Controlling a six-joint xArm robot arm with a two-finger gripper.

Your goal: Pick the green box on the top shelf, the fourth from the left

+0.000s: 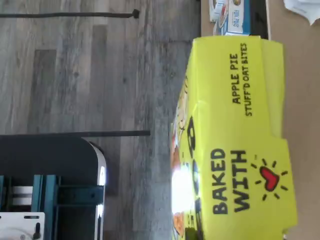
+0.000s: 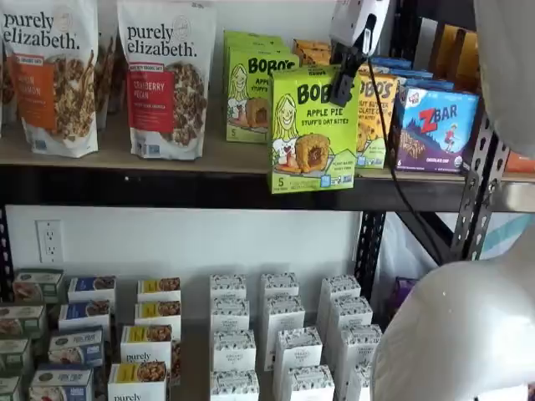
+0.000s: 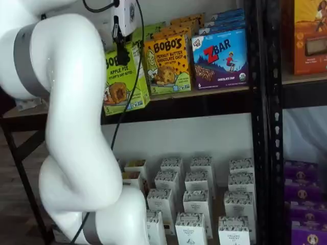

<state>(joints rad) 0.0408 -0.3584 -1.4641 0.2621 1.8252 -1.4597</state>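
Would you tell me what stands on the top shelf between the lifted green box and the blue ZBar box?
In a shelf view, the yellow-orange Bobo's box stands on the top shelf between the green box and the ZBar box.

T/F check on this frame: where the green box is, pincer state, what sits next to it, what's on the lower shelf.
1. The green box is pulled forward past the top shelf's front edge. True.
2. The pincer hangs open, clear of any box. False: its fingers are closed on the green box's upper edge.
3. In a shelf view, a blue ZBar box stands beside a yellow-orange Bobo's box. True.
4. The lower shelf holds only granola bags. False: white cartons stand there in rows; the granola bags are on the top shelf.
5. The wrist view shows the green box's "Apple Pie" print. True.
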